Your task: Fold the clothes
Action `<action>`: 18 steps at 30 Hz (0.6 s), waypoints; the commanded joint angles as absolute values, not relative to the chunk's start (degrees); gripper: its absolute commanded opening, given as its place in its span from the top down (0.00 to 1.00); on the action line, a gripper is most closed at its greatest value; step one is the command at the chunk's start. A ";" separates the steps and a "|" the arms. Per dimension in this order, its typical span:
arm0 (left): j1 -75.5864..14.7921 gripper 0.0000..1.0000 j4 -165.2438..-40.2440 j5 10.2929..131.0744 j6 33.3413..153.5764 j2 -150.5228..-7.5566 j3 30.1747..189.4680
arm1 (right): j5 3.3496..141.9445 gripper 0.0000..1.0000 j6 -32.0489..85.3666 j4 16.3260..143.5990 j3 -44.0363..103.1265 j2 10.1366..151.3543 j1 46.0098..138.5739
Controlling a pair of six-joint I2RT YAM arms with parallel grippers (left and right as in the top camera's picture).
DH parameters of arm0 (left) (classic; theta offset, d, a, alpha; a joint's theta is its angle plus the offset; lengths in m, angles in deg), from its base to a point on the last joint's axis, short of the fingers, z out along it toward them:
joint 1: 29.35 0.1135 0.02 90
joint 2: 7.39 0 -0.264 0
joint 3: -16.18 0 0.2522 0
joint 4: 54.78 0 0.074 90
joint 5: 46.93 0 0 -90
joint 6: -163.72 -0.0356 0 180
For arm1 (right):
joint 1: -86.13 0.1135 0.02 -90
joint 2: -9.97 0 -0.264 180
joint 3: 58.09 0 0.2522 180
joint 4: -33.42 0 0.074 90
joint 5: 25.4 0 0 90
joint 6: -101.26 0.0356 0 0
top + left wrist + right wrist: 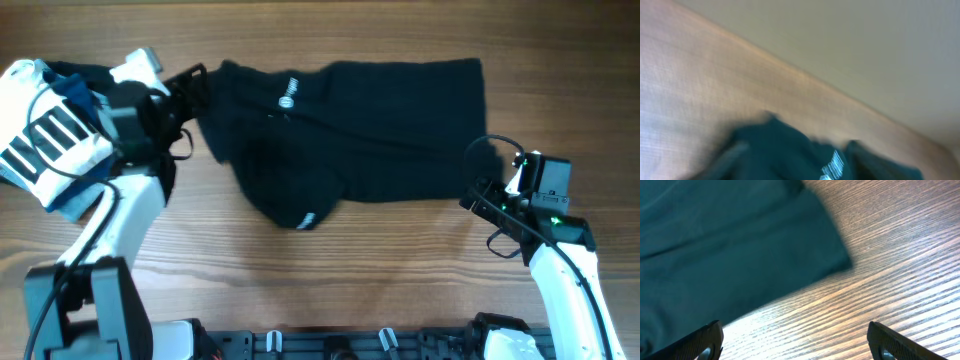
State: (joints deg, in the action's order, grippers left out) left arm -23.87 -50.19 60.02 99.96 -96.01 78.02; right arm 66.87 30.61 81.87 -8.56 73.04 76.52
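Black shirt: you've a striped garment left of it. Rumpled, logo up. Right gripper released, left gripper opening.

I work at a light-brown wooden table with fine grain running along its length. In my right wrist view a pale sheen of light lies across the wood. Past the table's edge my left wrist view shows a plain, blurred grey-beige surface, wall or floor I cannot tell
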 commanded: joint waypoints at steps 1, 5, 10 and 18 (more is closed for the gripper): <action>-24.59 0.00 -69.47 71.12 99.74 -96.01 77.65 | 65.93 0.07 29.33 81.79 -8.21 72.65 76.30; -28.13 0.00 -96.42 71.10 99.74 -97.10 77.63 | 66.04 0.06 29.26 81.98 -8.21 72.65 76.30; -35.17 0.00 -100.20 69.96 106.06 -100.34 75.62 | 67.00 0.06 29.26 82.16 -8.21 72.65 76.30; -39.04 0.77 -94.51 59.65 111.92 -104.16 74.72 | 67.37 0.07 29.50 83.97 -8.21 72.65 76.30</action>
